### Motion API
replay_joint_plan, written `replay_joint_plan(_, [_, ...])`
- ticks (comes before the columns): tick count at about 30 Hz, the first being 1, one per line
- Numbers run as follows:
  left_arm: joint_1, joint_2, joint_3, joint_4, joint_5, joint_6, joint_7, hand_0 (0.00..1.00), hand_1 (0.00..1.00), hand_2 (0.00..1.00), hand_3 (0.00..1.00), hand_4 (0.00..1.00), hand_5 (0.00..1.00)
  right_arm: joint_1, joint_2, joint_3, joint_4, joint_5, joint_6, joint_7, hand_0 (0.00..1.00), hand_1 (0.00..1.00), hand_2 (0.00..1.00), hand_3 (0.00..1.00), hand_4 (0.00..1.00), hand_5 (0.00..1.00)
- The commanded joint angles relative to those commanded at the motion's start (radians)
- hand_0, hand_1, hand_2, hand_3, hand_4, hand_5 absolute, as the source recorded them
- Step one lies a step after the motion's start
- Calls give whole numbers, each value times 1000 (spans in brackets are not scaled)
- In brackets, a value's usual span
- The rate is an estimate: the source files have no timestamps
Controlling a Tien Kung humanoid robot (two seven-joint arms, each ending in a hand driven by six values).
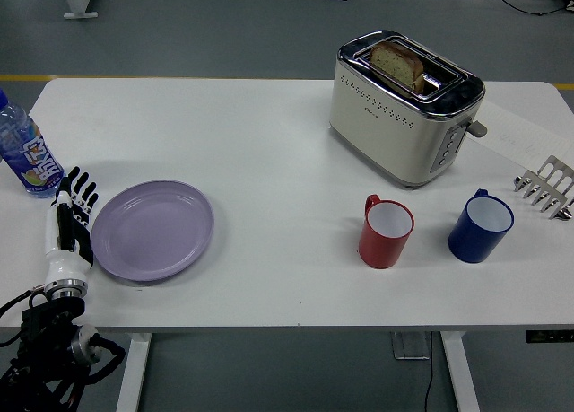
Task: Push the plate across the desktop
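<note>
Left robot hand (72, 222) flat, fingers apart, against plate (152, 229) rim near table's (269, 143) left edge. Best: push low, steady, steering short of red mug (387, 232).

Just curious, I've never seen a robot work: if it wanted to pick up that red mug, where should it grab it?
Probably the handle on the red mug, which sticks out at its upper left, so come from that side. The mug stands upright with open table there.
</note>
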Motion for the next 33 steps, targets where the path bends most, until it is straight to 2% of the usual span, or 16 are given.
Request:
replay_joint_plan(11, [-14, 0, 14, 12, -21, -21, 4, 855, 877, 911, 886, 512, 998, 1, -1, 3, -1, -6, 0, 0, 550, 459, 564, 578, 305, 451])
replay_joint_plan(33, [-37, 0, 145, 12, -68, -24, 0, 851, 873, 910, 887, 510, 998, 1, -6, 10, 0, -23, -1, -6, 550, 459, 564, 579, 305, 451])
